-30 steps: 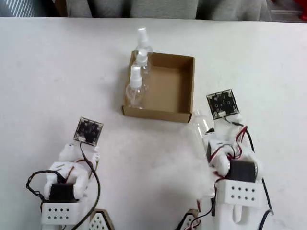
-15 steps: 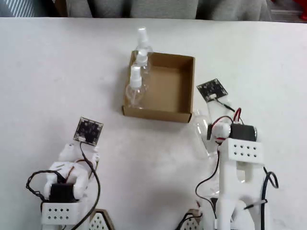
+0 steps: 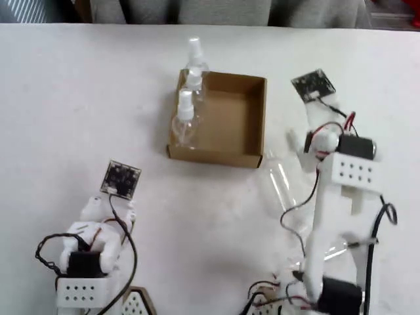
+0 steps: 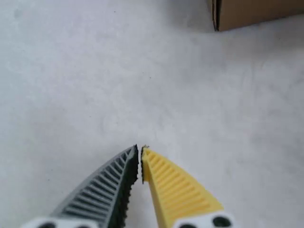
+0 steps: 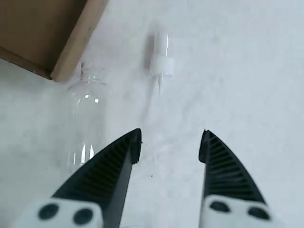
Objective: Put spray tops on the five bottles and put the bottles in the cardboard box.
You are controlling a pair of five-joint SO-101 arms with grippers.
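The cardboard box [image 3: 230, 118] stands mid-table, with three clear bottles [image 3: 184, 121] wearing white spray tops along its left side. One clear bottle without a top [image 3: 280, 189] [image 5: 88, 114] lies on the table by the box's near right corner [image 5: 71, 57]. A loose white spray top [image 5: 161, 59] lies on the table beyond it. My right gripper [image 5: 168, 142] hangs open above the table, empty, just short of the spray top, with the lying bottle beside one finger. My left gripper [image 4: 141, 154] is shut and empty over bare table, near the front left.
The right arm [image 3: 341, 177] stretches up the right side, next to the box. The left arm [image 3: 92, 243] is folded at the front left. A corner of the box [image 4: 251, 14] shows far off in the left wrist view.
The right arm has stretched forward from its folded pose, moving past the lying bottle toward the table's right side. The left arm has not moved.
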